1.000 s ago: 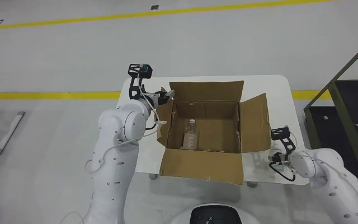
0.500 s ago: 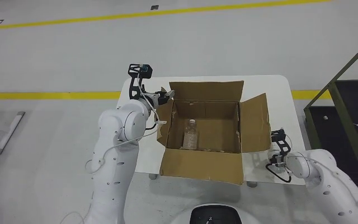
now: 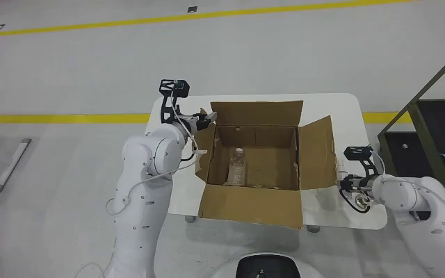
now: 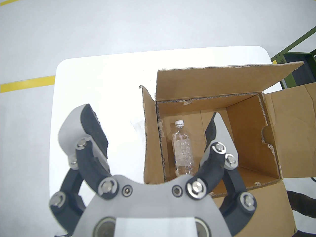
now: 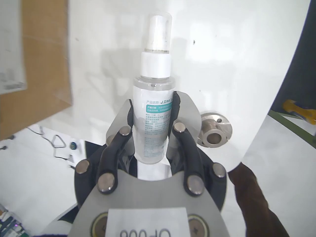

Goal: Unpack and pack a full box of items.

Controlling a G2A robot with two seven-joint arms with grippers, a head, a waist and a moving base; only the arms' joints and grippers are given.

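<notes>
Left gripper (image 4: 150, 115) hung over the left side of the white table (image 3: 334, 108), just beside the cardboard box's (image 3: 252, 203) left flap. Its fingers were spread wide with nothing between them. Box sat mid-table with all four flaps folded out. One clear water bottle (image 3: 237, 167) lay flat on the box floor, near the left wall, cap pointing away from the robot. Right gripper (image 5: 153, 104) was right of the box, near the table's right edge, clamped around a spray bottle (image 5: 153, 88). A metal flange (image 5: 214, 134) sat on the table just beside it.
</notes>
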